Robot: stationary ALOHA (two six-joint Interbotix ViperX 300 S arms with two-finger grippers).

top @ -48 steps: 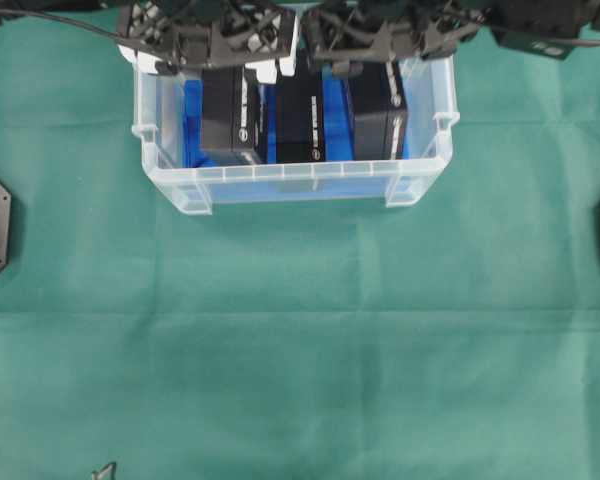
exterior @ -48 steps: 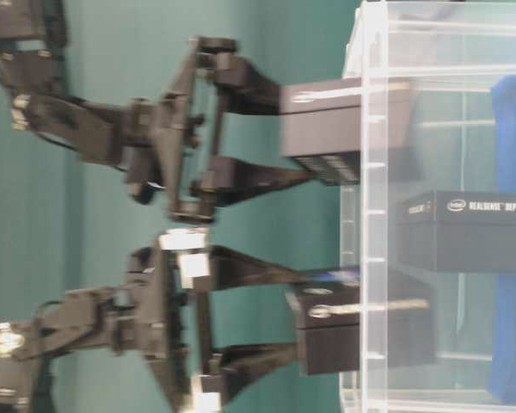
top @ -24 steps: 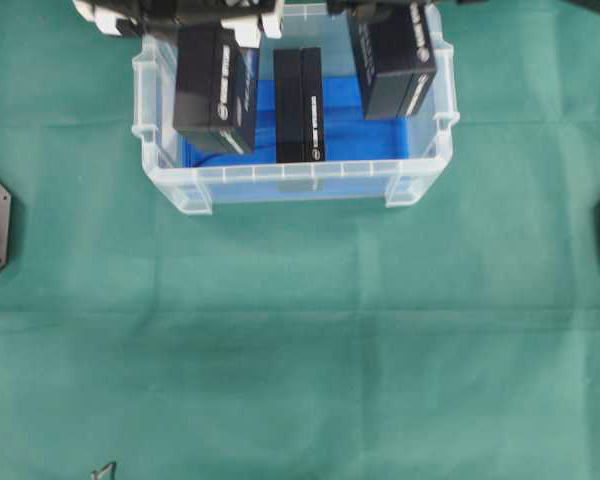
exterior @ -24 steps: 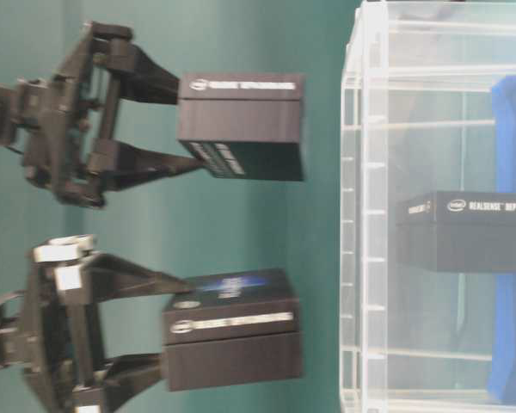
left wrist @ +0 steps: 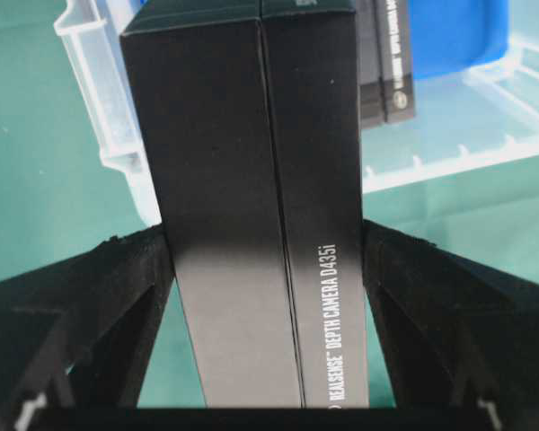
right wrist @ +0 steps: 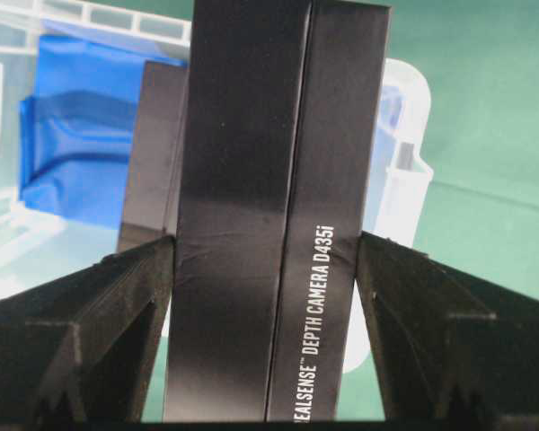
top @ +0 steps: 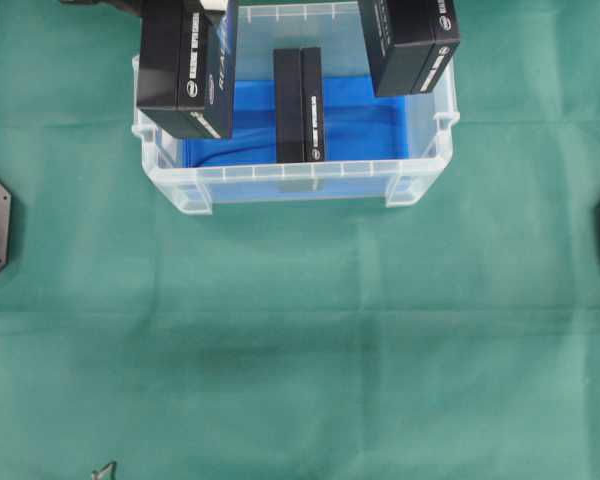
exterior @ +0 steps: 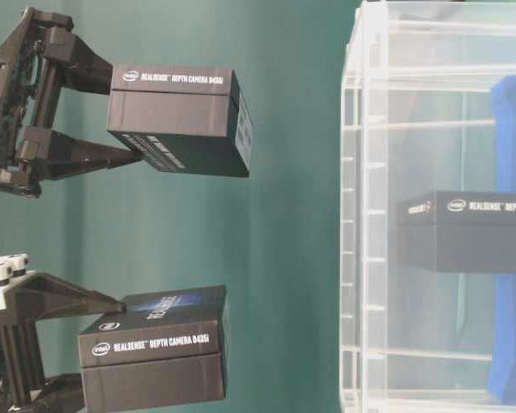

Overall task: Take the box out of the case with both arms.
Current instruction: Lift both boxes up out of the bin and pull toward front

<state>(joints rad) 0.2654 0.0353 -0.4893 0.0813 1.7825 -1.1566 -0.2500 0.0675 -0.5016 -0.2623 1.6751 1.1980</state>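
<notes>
Only the table-level view shows both held boxes lifted clear above the case (exterior: pixel 361 215), a clear, ribbed plastic bin. The left gripper (left wrist: pixel 265 296) is clamped on the left box (top: pixel 185 65), the right gripper (right wrist: pixel 265 305) on the right box (top: pixel 412 40). From overhead, both grippers are cut off. The third box (top: pixel 299 105), matte black cardboard, stands on the crumpled blue liner (top: pixel 365 125).
</notes>
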